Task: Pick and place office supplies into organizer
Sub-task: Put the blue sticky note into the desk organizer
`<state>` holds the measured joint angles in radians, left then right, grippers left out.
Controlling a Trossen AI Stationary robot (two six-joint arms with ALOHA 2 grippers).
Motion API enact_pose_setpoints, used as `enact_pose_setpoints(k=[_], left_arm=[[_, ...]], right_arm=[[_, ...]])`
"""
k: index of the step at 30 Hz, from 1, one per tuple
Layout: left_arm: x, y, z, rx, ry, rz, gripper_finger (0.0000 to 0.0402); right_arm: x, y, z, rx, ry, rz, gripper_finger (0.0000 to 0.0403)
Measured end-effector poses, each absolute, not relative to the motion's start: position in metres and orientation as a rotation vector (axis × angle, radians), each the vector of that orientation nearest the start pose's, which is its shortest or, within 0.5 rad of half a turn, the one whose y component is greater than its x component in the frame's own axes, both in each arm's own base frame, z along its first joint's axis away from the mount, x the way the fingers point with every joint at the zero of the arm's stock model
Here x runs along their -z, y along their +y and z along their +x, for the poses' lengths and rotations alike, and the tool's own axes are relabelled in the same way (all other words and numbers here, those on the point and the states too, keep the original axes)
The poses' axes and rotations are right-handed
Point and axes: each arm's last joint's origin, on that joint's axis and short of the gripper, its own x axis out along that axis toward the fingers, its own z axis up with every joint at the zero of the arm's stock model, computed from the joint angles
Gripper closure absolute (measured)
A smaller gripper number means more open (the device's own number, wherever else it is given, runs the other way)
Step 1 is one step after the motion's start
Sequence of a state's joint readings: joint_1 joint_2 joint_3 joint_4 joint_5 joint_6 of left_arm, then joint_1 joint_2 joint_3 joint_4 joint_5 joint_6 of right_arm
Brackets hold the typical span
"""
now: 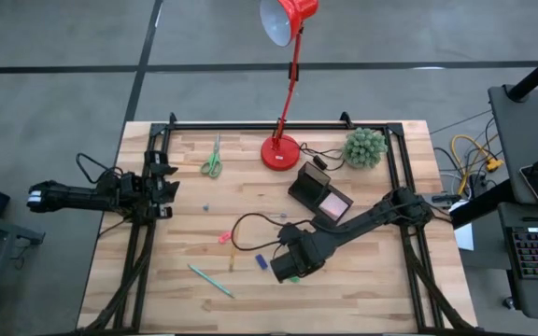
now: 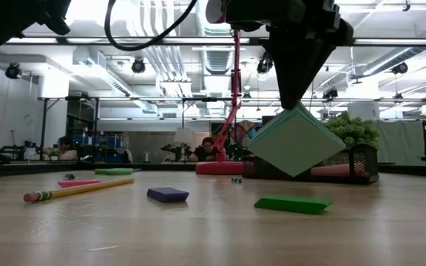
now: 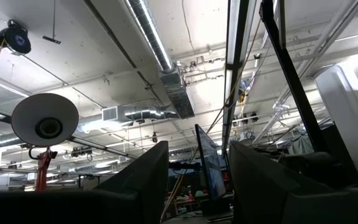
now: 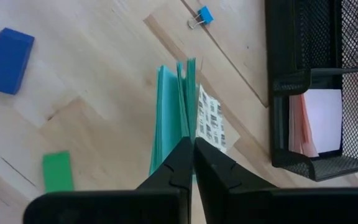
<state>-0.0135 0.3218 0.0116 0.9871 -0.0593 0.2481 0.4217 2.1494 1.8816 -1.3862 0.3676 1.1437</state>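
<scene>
My right gripper (image 2: 294,102) hangs over the table's middle, shut on a pale teal pad of paper sheets (image 2: 296,142), whose printed back (image 4: 210,124) shows in the right wrist view. The black mesh organizer (image 1: 308,187) stands just beyond it, with a pink sticky-note pad (image 4: 316,124) inside. On the wood lie a blue piece (image 4: 8,61), a green piece (image 4: 58,171), a yellow pencil (image 2: 72,191), a teal pen (image 1: 211,280) and green-handled scissors (image 1: 213,161). My left gripper (image 3: 197,180) waits at the table's left edge, open and pointing up at the ceiling. My right gripper pinches the teal pad's upper corner (image 2: 294,111) between its two fingers, with several sheets between them (image 4: 180,127). The fingers come from above, pointing steeply down. The pad hangs below them on its corner like a diamond, lifted clear of the table, and its sheets fan slightly apart.
A red desk lamp (image 1: 281,149) and a green ball-shaped plant (image 1: 364,147) stand at the far edge behind the organizer. A blue binder clip (image 4: 201,17) and a pink piece (image 1: 224,238) lie on the wood. A black cable (image 1: 250,219) loops across the middle.
</scene>
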Motion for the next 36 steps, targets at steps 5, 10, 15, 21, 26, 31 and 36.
enact_pose_setpoints(k=[5,10,15,21,26,31,36], left_arm=[[-0.23,0.0,0.097,-0.128,-0.667,0.214,0.0246],[-0.23,0.0,0.097,-0.128,-0.667,0.214,0.0246],[-0.23,0.0,0.097,-0.128,-0.667,0.214,0.0246],[-0.23,0.0,0.097,-0.128,-0.667,0.214,0.0246],[-0.23,0.0,0.097,-0.128,-0.667,0.214,0.0246],[-0.23,0.0,0.097,-0.128,-0.667,0.214,0.0246],[-0.23,0.0,0.097,-0.128,-0.666,0.214,0.0246]], right_arm=[[-0.224,0.157,0.375,0.796,1.293,0.258,0.0395],[-0.224,0.157,0.373,0.808,1.297,0.245,0.0395],[-0.225,0.157,0.372,0.809,1.299,0.242,0.0395],[-0.233,0.155,0.369,0.843,1.312,0.221,0.0394],[-0.252,0.157,0.368,0.855,1.257,0.187,0.0394],[-0.26,0.159,0.367,0.816,1.241,0.151,0.0394],[-0.257,0.159,0.365,0.822,1.221,0.088,0.0394]])
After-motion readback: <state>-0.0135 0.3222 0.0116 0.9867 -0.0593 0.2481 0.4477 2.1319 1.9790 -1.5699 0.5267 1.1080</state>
